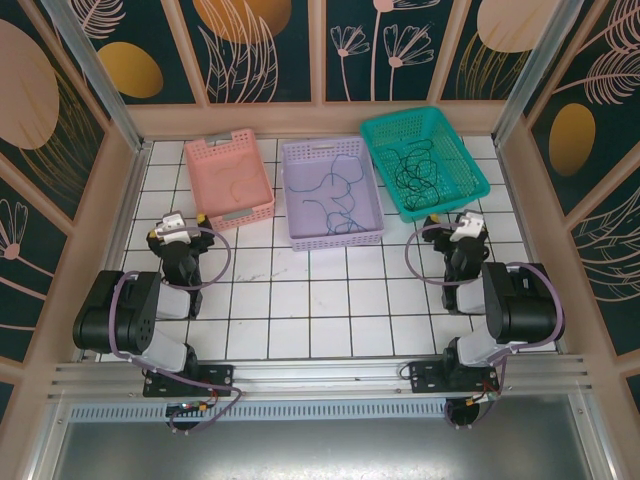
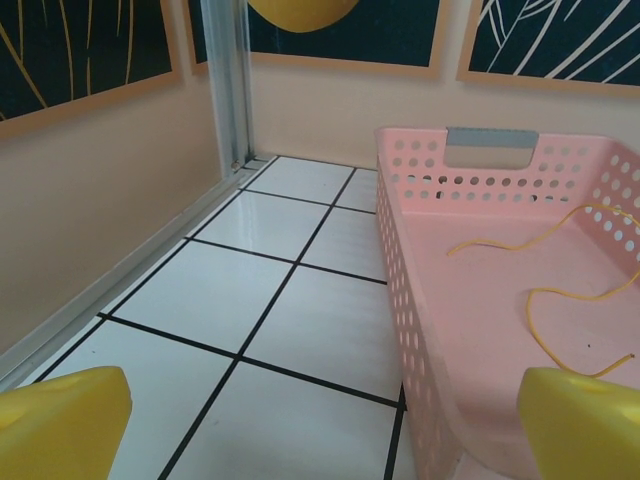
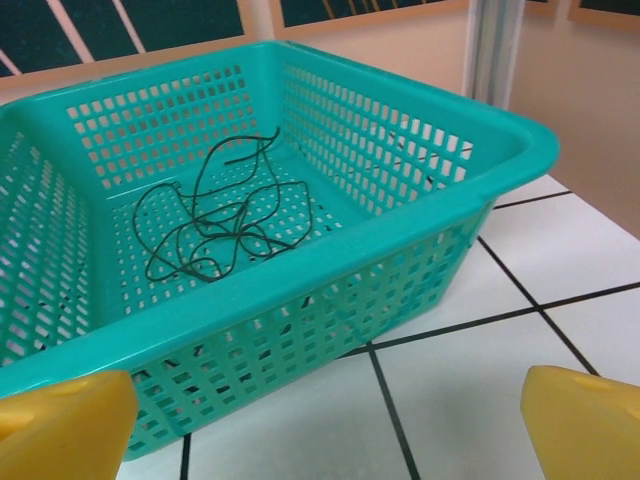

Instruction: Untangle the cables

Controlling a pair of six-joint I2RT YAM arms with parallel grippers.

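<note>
Thin cables lie sorted: a yellow cable [image 2: 500, 243] in the pink basket [image 1: 215, 150], a blue cable [image 1: 340, 195] in the purple basket [image 1: 300, 150], a dark cable [image 3: 215, 235] in the teal basket [image 1: 400, 122]. On the tiled desk [image 1: 300, 300], the left jaws and right jaws gape wide, holding nothing.

The left wrist view's right and bottom edges cut the pink basket [image 2: 400, 250], and its yellow wire [image 2: 510, 241] runs off at the right. The right wrist view crops the teal basket [image 3: 300, 268] at the left. Bottom edges cut the left gripper [image 2: 320, 435] (the right gripper [image 3: 320, 430] too) down to yellow fingertip corners. From above, the blue wires [image 1: 338, 185] are too fine to count.
</note>
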